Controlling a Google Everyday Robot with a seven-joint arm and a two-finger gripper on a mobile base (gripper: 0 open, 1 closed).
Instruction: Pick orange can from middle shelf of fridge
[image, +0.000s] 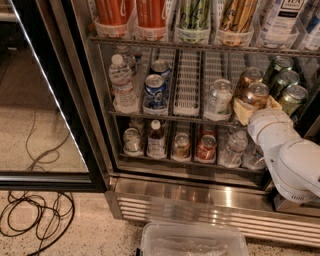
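Note:
The fridge (200, 202) stands with its glass door (60, 100) swung open to the left. Two short copper-orange cans stand in one lane at the right of the middle shelf (187, 85), the front orange can (257, 91) and a second one (248, 76) behind it. My gripper (256, 106), on a white arm coming from the lower right, is at the front can. Its tan fingers (240, 110) stand open on either side of the can's lower half, which they partly hide.
Green cans (290, 95) stand just right of the orange cans, a white can (219, 97) just left. A blue can (154, 90) and a water bottle (121, 82) are further left. Small bottles and cans fill the rack below. A clear plastic bin (192, 240) and cables (35, 215) lie on the floor.

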